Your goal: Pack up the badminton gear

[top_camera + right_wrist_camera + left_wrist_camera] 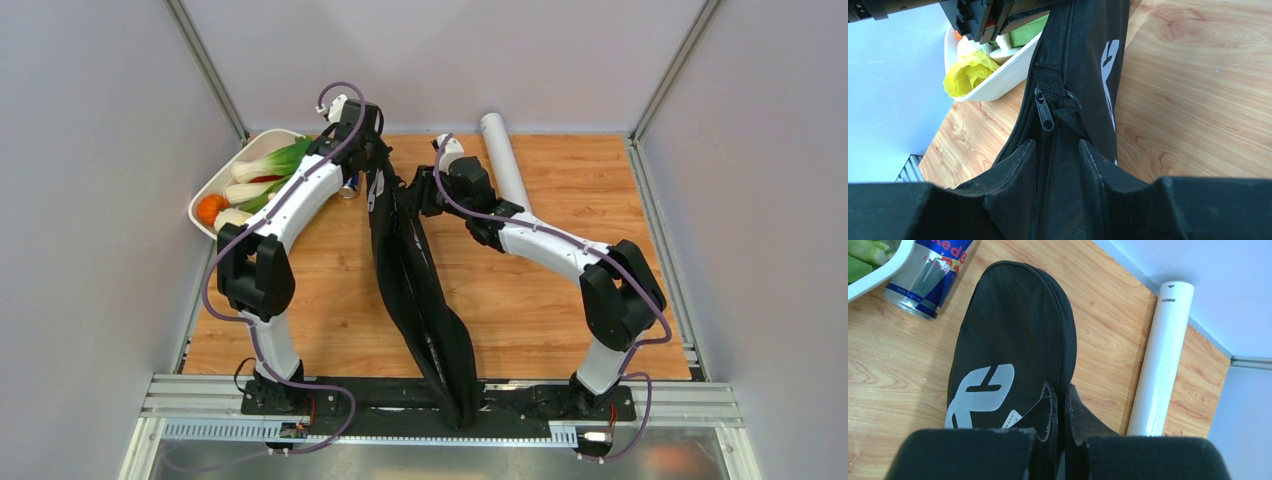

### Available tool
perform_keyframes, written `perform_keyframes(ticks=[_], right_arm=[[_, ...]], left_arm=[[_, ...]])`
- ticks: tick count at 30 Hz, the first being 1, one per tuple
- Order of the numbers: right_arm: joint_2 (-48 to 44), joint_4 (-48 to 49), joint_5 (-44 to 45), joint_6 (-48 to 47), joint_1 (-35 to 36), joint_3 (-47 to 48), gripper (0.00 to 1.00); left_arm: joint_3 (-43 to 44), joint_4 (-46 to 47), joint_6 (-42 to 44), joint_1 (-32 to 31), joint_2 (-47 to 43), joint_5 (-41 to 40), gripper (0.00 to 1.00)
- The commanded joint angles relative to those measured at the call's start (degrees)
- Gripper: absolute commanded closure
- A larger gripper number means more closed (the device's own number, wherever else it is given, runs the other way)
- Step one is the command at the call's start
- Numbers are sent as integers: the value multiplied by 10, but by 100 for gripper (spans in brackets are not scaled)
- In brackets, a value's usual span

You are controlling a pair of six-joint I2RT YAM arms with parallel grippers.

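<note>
Stretching diagonally across the wooden table (560, 300), the black fabric racket bag (415, 290) runs from upper centre to the bottom edge of the top view. Left jaws are pinched together on the bag's edge, just right of its white logo (980, 395). Right jaws straddle the zipped seam just below the zip pull (1044, 114). White cylindrical tube (505, 165) lies right of the bag, apart from it. Blue-silver drink can (928, 275) sits just beside the white vegetable tray (878, 272), upper left.
</note>
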Motion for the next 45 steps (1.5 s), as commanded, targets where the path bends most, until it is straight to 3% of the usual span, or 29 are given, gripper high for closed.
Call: perform_keyframes(ticks=[1, 45], right_arm=[[-33, 37, -3, 22, 2, 15, 60], [48, 6, -15, 40, 2, 83, 64]], left_arm=[[-21, -19, -14, -2, -17, 27, 100], [-40, 7, -22, -2, -22, 50, 100]])
